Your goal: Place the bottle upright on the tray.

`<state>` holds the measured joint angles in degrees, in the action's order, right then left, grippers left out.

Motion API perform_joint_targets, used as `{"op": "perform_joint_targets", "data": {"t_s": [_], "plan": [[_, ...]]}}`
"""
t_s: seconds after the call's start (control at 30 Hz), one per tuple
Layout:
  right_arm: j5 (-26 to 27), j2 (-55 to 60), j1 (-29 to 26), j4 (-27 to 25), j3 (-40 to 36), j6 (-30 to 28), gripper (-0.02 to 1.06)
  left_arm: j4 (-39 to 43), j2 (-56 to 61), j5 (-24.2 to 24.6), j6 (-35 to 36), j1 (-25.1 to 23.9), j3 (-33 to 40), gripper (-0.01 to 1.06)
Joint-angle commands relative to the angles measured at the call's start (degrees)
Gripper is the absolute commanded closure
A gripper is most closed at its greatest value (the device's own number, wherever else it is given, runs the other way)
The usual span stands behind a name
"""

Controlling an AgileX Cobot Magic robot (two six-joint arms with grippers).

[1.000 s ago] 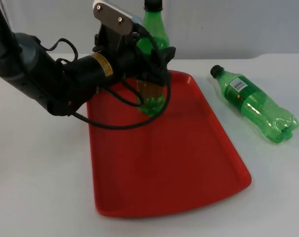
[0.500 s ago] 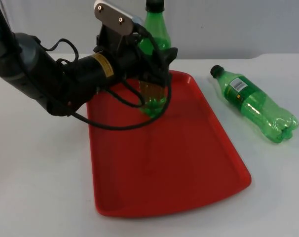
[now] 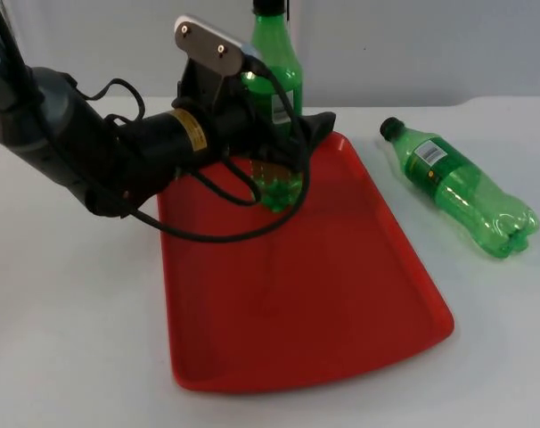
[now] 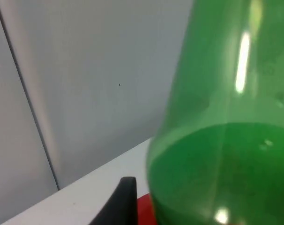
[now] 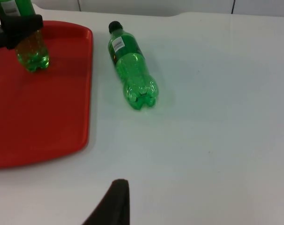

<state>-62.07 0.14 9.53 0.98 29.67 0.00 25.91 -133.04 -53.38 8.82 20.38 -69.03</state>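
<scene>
Bottle (image 3: pixel 274 89) green, clear, black-capped, upright within open left pincer (image 3: pixel 292 147), on red tray (image 3: pixel 306 294)

A: What is seen on the red tray (image 3: pixel 297 303)?

B: A green bottle (image 3: pixel 274 85) stands upright at the far end of the tray within the left end effector (image 3: pixel 283 147), whose fingers are open around its lower body.

A: And on the white bench (image 3: pixel 65 321)?

B: A second green bottle (image 3: pixel 457 185) is laid on its side, well apart from the tray, at its right.
</scene>
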Motion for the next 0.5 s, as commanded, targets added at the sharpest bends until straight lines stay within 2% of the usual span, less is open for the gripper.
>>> {"op": "perform_joint_targets", "data": {"t_s": [0.0,0.47], "plan": [[0.2,-0.1,-0.5,0.3,-0.1,0.4,-0.01,0.5,0.2,-0.5,0.5,0.3,0.3,0.00],[0.2,-0.1,-0.5,0.3,-0.1,0.4,-0.01,0.5,0.2,0.7,0.5,0.2,0.3,0.00]]}}
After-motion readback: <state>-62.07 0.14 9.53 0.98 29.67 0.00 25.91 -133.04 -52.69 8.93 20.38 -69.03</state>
